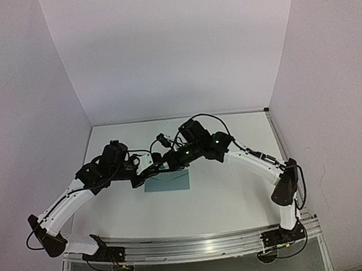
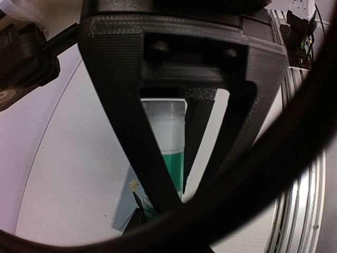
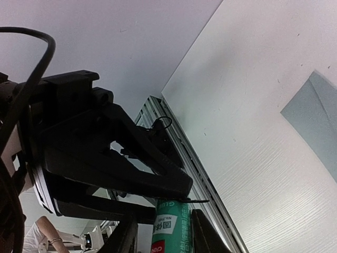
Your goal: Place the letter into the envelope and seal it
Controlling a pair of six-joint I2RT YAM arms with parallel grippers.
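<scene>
The scene is closed in by pale walls (image 1: 171, 45) on the left, right and far sides. A white table (image 1: 240, 194) is spread between them, and an aluminium rail (image 1: 193, 245) is fixed along its near edge. The left arm (image 1: 64, 204) and the right arm (image 1: 256, 159) are bent inward from the rail, so that their wrists are brought together over the middle of the table.

The envelope (image 1: 167, 182), teal and flat, is laid on the table just left of centre. Its far edge is tucked beneath the meeting grippers. Whether its flap is stuck down cannot be told.

The left gripper (image 3: 183, 192) is seen with its fingers (image 2: 152, 174) drawn close into a narrow V, pinched on a glue stick (image 3: 171, 219). The stick's green body and translucent cap are framed between them in the left wrist view. The right gripper (image 3: 164, 240) is placed around the stick's lower body, one of its fingers (image 3: 202, 234) on each side. Whether they are pressed on it or just apart cannot be told.
</scene>
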